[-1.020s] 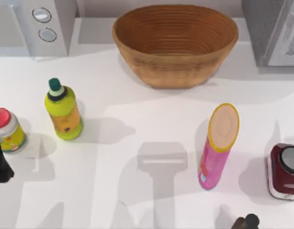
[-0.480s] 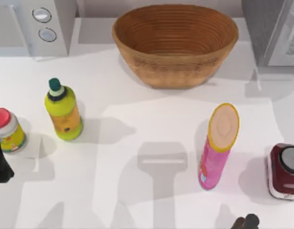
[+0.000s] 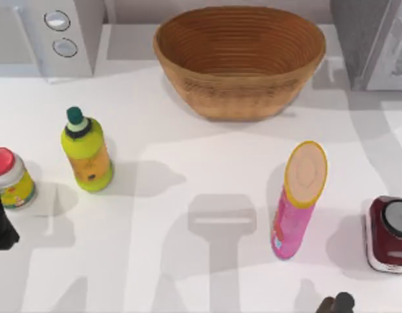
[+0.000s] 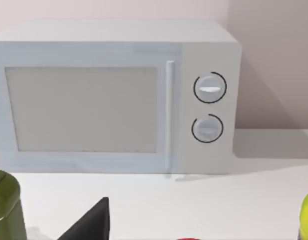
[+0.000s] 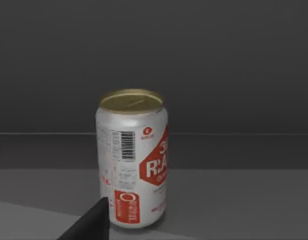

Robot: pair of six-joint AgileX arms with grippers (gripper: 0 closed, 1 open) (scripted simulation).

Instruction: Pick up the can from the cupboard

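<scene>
The can (image 5: pixel 132 159) is white and red with a gold top and stands upright on a grey shelf inside the dark cupboard (image 5: pixel 218 75), as the right wrist view shows. A black part of my right gripper (image 5: pixel 91 224) sits low in front of the can, close to its base and apart from it. In the top view the cupboard (image 3: pixel 376 45) stands at the back right corner. My left gripper (image 3: pixel 0 225) is parked at the table's left edge beside a red-lidded jar (image 3: pixel 12 177).
A wicker basket (image 3: pixel 240 98) stands at the back middle and a white microwave (image 3: pixel 51 36) at the back left. On the table stand a yellow-green bottle (image 3: pixel 87 151), a pink tube (image 3: pixel 297 202), and a dark red jar (image 3: pixel 388 235) on the right.
The arm's shadow on the right side of the table has shifted toward the cupboard. Nothing on the table has moved, and the left arm has stayed still.
</scene>
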